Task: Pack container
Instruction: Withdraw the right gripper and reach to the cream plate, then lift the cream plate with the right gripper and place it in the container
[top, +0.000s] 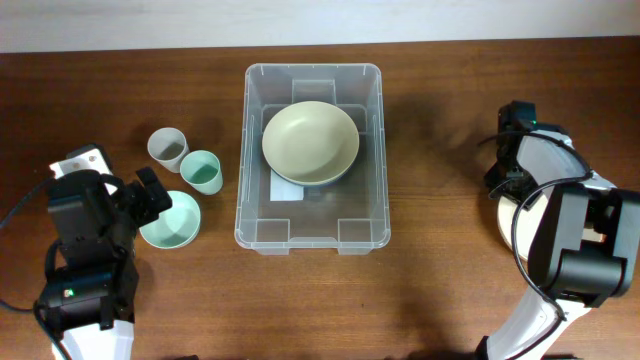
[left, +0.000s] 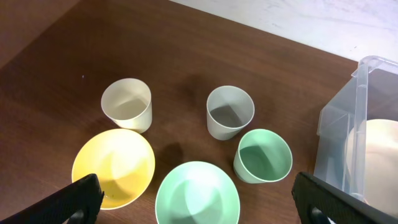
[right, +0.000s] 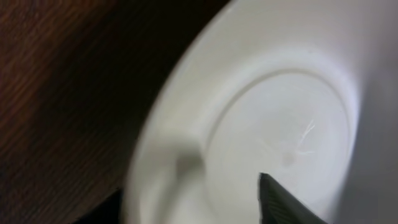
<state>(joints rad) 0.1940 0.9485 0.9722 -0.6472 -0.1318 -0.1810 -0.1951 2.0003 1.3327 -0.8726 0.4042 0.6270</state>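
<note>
The clear plastic container (top: 243, 170) stands at the table's centre with a beige bowl (top: 310, 142) inside it; its corner shows in the left wrist view (left: 348, 118). My left gripper (top: 152, 197) is open (left: 196, 199) and hovers over a mint bowl (left: 197, 196), also seen from overhead (top: 172, 222). My right gripper (top: 508, 172) is at the right side over a white bowl (top: 547, 165). In the right wrist view its fingers (right: 189, 199) are apart and straddle the white bowl's rim (right: 249, 124), one finger inside, one outside.
By the left gripper are a yellow bowl (left: 114, 167), a cream cup (left: 127, 104), a grey cup (left: 230, 112) (top: 167, 149) and a green cup (left: 263, 156) (top: 201, 171). The yellow bowl and cream cup are hidden under my left arm in the overhead view.
</note>
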